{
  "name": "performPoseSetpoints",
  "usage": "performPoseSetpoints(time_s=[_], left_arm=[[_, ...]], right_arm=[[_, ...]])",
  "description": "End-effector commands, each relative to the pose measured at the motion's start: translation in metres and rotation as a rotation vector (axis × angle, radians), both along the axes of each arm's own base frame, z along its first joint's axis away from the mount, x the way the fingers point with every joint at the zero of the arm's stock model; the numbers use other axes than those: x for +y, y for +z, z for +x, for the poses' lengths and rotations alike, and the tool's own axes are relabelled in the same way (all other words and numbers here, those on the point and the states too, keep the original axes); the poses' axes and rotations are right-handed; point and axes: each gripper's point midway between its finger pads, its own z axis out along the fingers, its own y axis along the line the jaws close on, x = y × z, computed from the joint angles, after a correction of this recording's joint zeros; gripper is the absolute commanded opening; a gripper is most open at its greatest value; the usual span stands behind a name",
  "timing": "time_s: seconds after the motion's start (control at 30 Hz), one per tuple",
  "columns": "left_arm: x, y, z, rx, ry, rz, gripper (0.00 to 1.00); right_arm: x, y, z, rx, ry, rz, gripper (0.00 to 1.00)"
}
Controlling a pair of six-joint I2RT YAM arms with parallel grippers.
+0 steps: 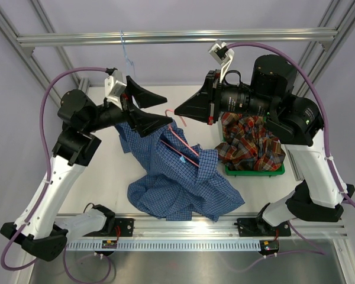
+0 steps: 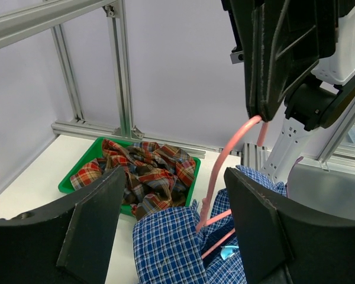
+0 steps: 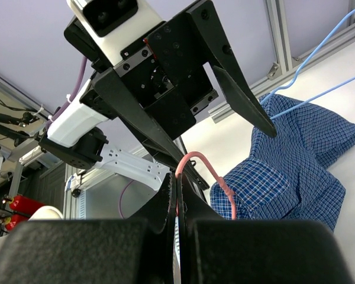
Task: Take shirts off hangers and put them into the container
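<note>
Right hand (image 1: 178, 110): clamped on the pink hanger (image 1: 180, 139) hook, raised.
Left hand (image 1: 168, 109): wide, empty, just beside the hook.
Blue shirt (image 1: 177, 183): on the hanger, trailing below both hands; the left is nearer its collar.
Hanger axis: slopes down from the right hand.

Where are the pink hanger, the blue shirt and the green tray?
pink hanger (image 2: 216, 170): left wrist view, on the curve of its hook.
blue shirt (image 1: 177, 189): top view, on the middle of the crumpled cloth.
green tray (image 1: 257, 172): top view, on its near rim.
</note>
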Motion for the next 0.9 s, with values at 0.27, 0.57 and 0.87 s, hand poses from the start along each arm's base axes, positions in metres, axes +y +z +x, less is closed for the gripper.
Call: performPoseSetpoints(time_s=[0.27, 0.57, 0.87], left_arm=[[-0.009, 0.004, -0.005, -0.007, -0.041, -0.008, 0.67], [-0.006, 0.007, -0.002, 0.007, -0.011, -0.012, 0.00], [-0.001, 0.016, 0.003, 0.065, 0.057, -0.046, 0.00]], right_arm=[[-0.014, 0.039, -0.018, -0.058, 0.032, 0.105, 0.00], [-0.017, 0.042, -0.022, -0.065, 0.038, 0.108, 0.00], [-0.025, 0.037, -0.017, -0.097, -0.012, 0.075, 0.27]])
